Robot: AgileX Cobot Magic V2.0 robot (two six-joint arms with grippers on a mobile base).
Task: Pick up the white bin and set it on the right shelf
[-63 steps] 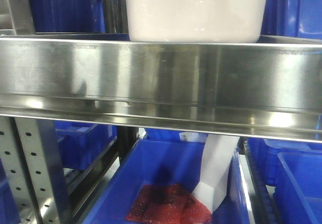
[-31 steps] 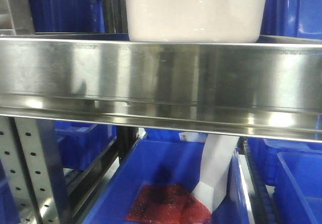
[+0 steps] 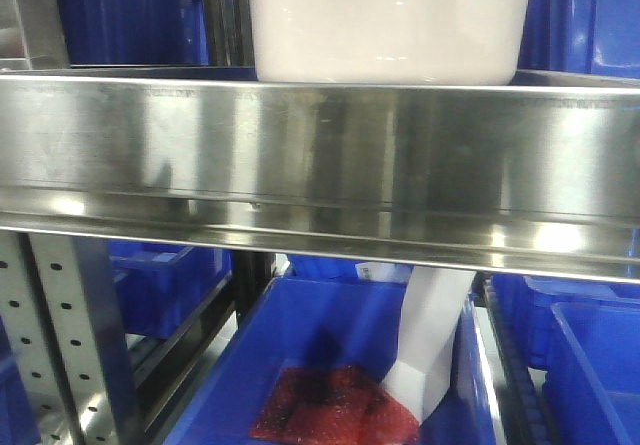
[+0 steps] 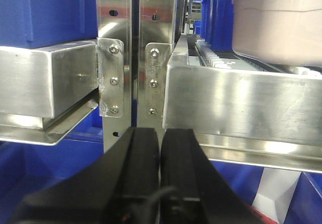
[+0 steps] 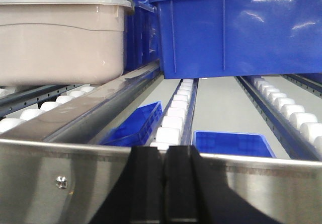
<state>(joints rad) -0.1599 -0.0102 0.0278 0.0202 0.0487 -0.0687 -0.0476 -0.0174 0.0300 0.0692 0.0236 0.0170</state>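
blue bins (image 3: 340, 365) below; red mesh bag (image 3: 335, 405) + white paper (image 3: 435, 340) inside; white rollers (image 5: 173, 118).

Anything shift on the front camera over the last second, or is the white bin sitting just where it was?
Nothing visibly changed. The white bin sits in the same spot on the upper shelf, and the blue bin below looks the same. Both wrist views show the left gripper and right gripper shut and empty.

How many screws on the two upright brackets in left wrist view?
6. Three run down the left bracket, three down the right bracket. More may be hidden behind the left gripper.
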